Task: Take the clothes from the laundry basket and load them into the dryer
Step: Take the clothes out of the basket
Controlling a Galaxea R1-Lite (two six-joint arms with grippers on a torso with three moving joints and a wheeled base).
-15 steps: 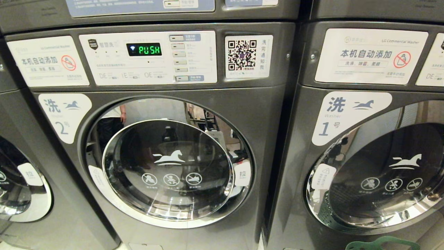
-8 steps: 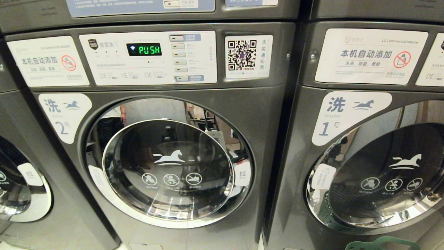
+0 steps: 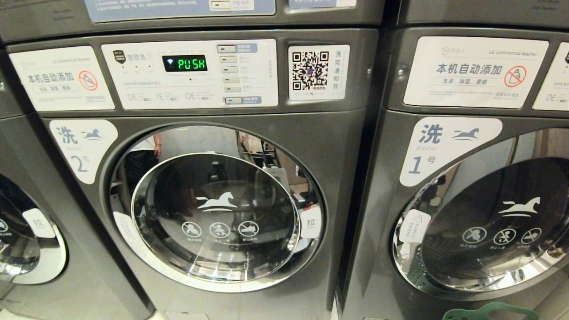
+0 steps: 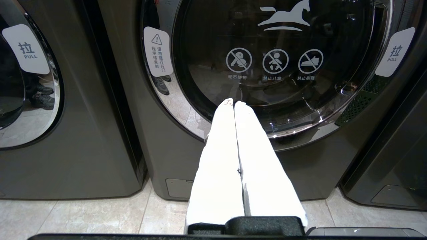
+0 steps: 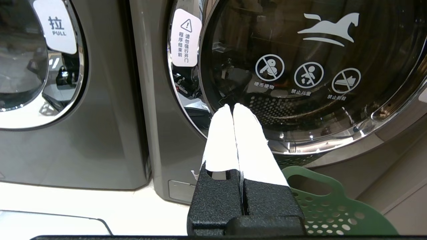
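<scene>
Two grey front-loading machines stand side by side, labelled washer 2 [image 3: 338, 146] and washer 1 [image 3: 382, 186]; no label reads dryer. Both round glass doors are shut. My left gripper [image 4: 233, 101] is shut with nothing in it, and it points at the lower rim of door 2 [image 4: 283, 83]. The right gripper [image 5: 232, 106] is also shut and holds nothing, in front of door 1 [image 5: 317, 110]. A green perforated laundry basket [image 5: 333, 206] sits on the floor just right of it, its handle [image 3: 489, 310] at the head view's lower edge. No clothes are in view. Neither arm shows in the head view.
A third machine [image 3: 26, 231] stands at the far left with its door shut. Machine 2's display [image 3: 184, 63] reads PUSH. White PULL tags [image 4: 395, 51] mark the right side of the doors. Pale floor tiles [image 4: 83, 216] run along the machines' bases.
</scene>
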